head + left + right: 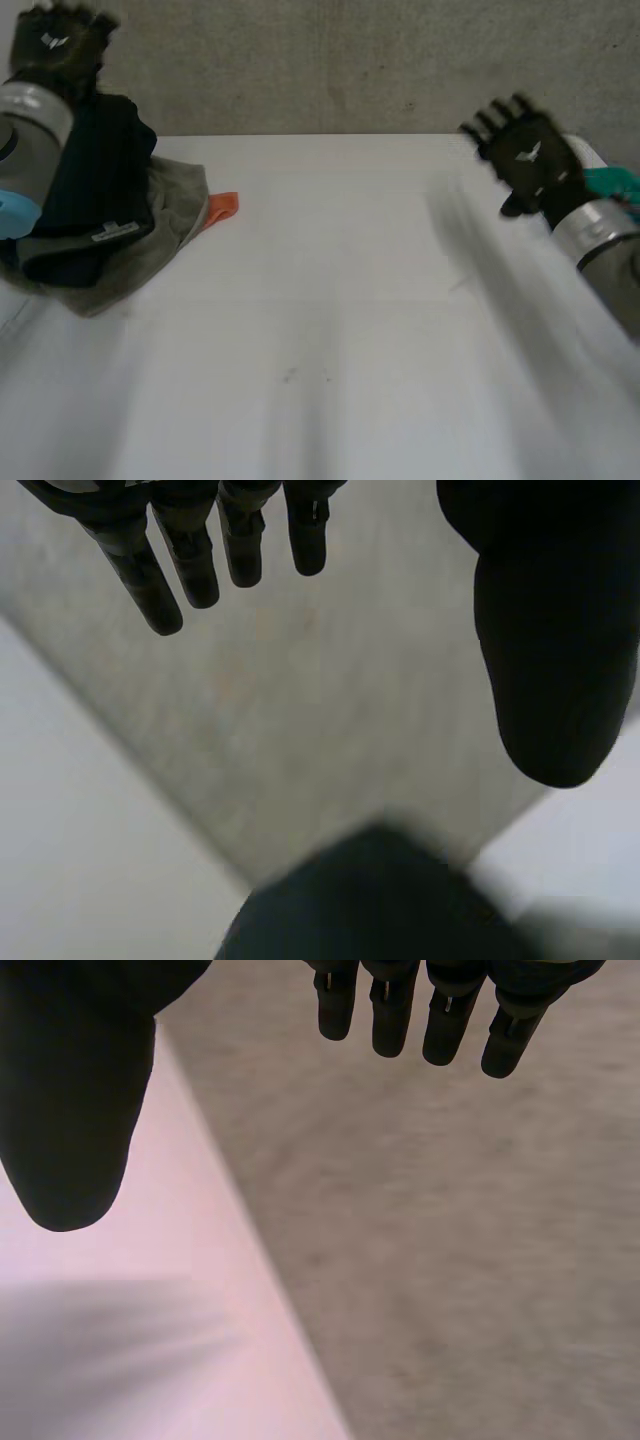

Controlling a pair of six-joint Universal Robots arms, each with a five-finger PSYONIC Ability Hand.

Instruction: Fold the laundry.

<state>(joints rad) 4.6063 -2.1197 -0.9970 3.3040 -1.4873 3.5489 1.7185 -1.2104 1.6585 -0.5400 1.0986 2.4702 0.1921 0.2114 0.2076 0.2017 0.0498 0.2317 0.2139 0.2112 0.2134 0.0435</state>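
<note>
The left hand (55, 45) and right hand (528, 160) hang wide, empty. The laundry pile (110, 225) lies on the bench (330, 330), left side. Best to lift only the top piece, probably the dark one, and spread it flat.

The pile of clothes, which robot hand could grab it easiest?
Probably the left hand. It hangs open close to the pile of clothes, at the left side of the table. The right hand, also open, is far away across the table.
</note>
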